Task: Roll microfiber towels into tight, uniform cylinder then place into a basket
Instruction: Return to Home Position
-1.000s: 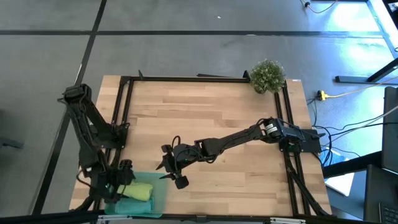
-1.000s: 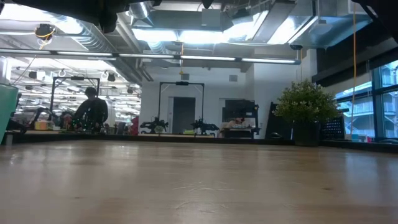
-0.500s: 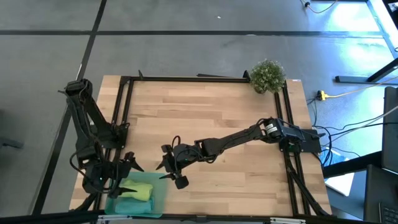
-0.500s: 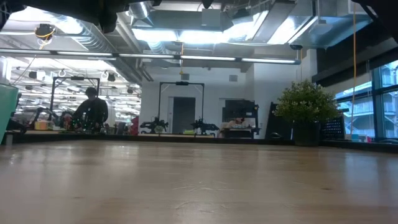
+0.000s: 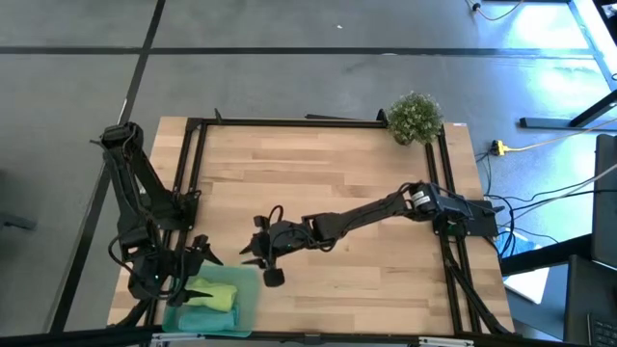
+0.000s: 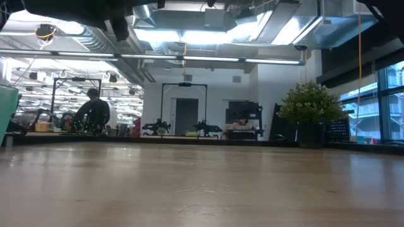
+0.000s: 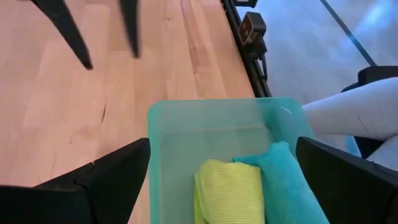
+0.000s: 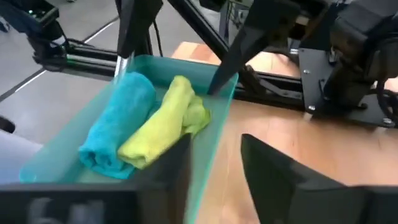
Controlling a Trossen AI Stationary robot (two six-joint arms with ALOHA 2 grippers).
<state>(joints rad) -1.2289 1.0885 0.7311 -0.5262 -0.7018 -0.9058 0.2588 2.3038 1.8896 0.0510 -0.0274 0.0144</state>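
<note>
On the pale wooden table (image 5: pixel 337 173), a shallow translucent teal-green plastic basket (image 5: pixel 247 285) sat at the corner by the left arm. In it a rolled lime yellow-green towel (image 8: pixel 163 121) lay against a rolled teal blue-green towel (image 8: pixel 118 124). The left gripper (image 5: pixel 200 253) hovered over the basket's edge, spread wide and empty. The right gripper (image 5: pixel 260 262) hung just beside it, fingers apart, holding nothing.

A bushy green potted plant (image 5: pixel 415 117) stands at one corner of the light wooden plank tabletop (image 5: pixel 318 183). A person (image 6: pixel 93 112) sits well beyond it.

1. The picture's edge is cutting off the lime towel (image 7: pixel 227 193) and teal towel (image 7: pixel 283 183) in the left wrist view.
2. The left arm (image 5: pixel 145 231) is covering part of the basket (image 5: pixel 247 287) from above.
</note>
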